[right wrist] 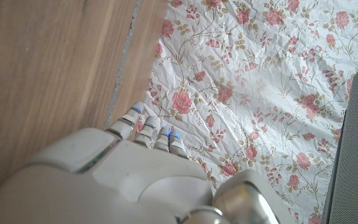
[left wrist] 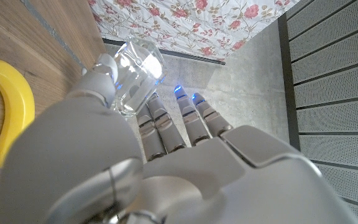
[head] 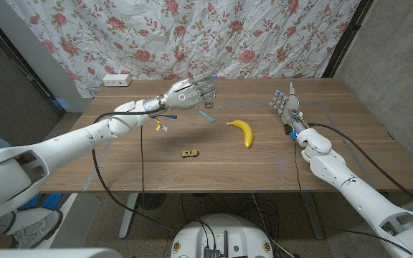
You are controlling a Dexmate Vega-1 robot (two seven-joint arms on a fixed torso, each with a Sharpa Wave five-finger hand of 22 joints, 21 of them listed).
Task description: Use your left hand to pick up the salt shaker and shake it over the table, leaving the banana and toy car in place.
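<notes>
My left hand (head: 189, 92) is raised above the far middle of the table (head: 120, 168). In the left wrist view it (left wrist: 166, 168) grips a clear glass salt shaker (left wrist: 137, 67) between thumb and fingers; in the head view the fingers mostly hide the shaker. The yellow banana (head: 241, 132) lies on the table to the right of that hand, and its curve (left wrist: 8, 106) also appears in the left wrist view. A small brown toy car (head: 189, 153) sits nearer the front, below the hand. My right hand (head: 287, 102) stands at the table's right side, fingers up and apart, holding nothing.
A small bluish piece (head: 208, 117) lies on the table just under the left hand. A white power strip (head: 116, 79) sits at the far left corner. A flowered curtain (head: 214, 36) hangs behind the table. Cables trail from both arms across the wood.
</notes>
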